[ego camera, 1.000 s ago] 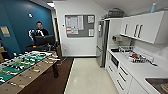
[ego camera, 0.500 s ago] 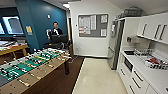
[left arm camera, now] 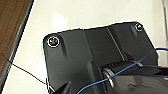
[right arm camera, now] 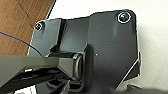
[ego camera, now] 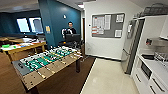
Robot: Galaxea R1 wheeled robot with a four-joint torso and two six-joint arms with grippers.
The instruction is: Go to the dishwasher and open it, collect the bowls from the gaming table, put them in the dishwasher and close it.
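Bowls, or what I take for them, show from my head camera as small bright green [ego camera: 5, 46] and orange specks on the long pale-topped desk [ego camera: 23, 47] far off at the left edge of the room, too small and blurred for me to count or be sure of. Nearer to me, between that desk and where I stand, is the football table [ego camera: 46, 63] with its green field and rods, set at an angle on the dark wood floor [ego camera: 65, 82]. Behind it a person [ego camera: 70, 31] stands by the blue wall [ego camera: 56, 22], with a dark screen just in front of them. A grey notice board [ego camera: 108, 25] with papers hangs on the white wall ahead. To the right a tall steel fridge [ego camera: 130, 47] stands upright beside a white counter [ego camera: 157, 66] with white drawers [ego camera: 152, 85] below it. I cannot pick out the dishwasher among these fronts. A pale tiled floor [ego camera: 107, 77] runs from me toward the fridge, meeting the wood along a straight edge.

From my left wrist camera I see my own dark plate over the pale floor [left arm camera: 82, 12], a strip of wood floor [left arm camera: 11, 27] along one side, and a thin blue cable [left arm camera: 117, 75] crossing the plate. I cannot tell how my left claw stands.

From my right wrist camera the dark plate lies over the join of wood floor [right arm camera: 22, 22] and pale floor [right arm camera: 152, 37]. My right claw's state I cannot tell either.
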